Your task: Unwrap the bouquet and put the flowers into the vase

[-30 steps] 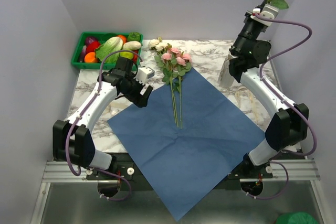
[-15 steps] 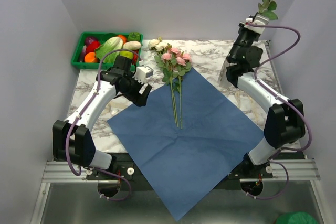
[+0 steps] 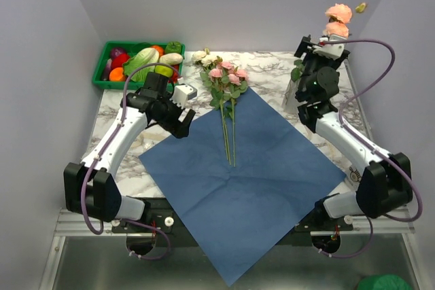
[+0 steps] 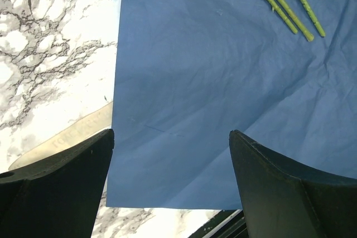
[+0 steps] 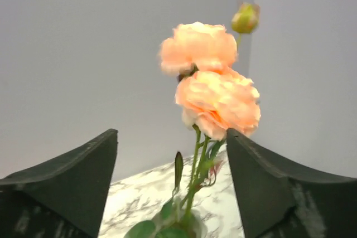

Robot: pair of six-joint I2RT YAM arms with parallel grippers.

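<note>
1. Blue paper lay unfolded and flat on the marble table, turned as a diamond; its near corner overhung the table's near edge.
2. Pink roses lay with their heads at the paper's far corner; their green stems ran toward the middle of the sheet; cream roses lay just beyond, on bare marble.
3. Peach roses stood upright at the far right, heads above the right gripper; wrist view showed two full blooms with a green bud above them.
4. Vase stood at the far right of the table, mostly hidden behind the right arm; only a pale sliver showed; its mouth could not be seen.
5. Right gripper: fingers spread wide; the peach stems rose between them and touched neither.
6. Left gripper hovered over the paper's left edge; fingers spread wide, nothing between them; a beige ribbon lay on the marble just beside the paper edge, partly behind one finger.
7. Green crate of toy vegetables sat at the far left corner, apart from the paper.
</note>
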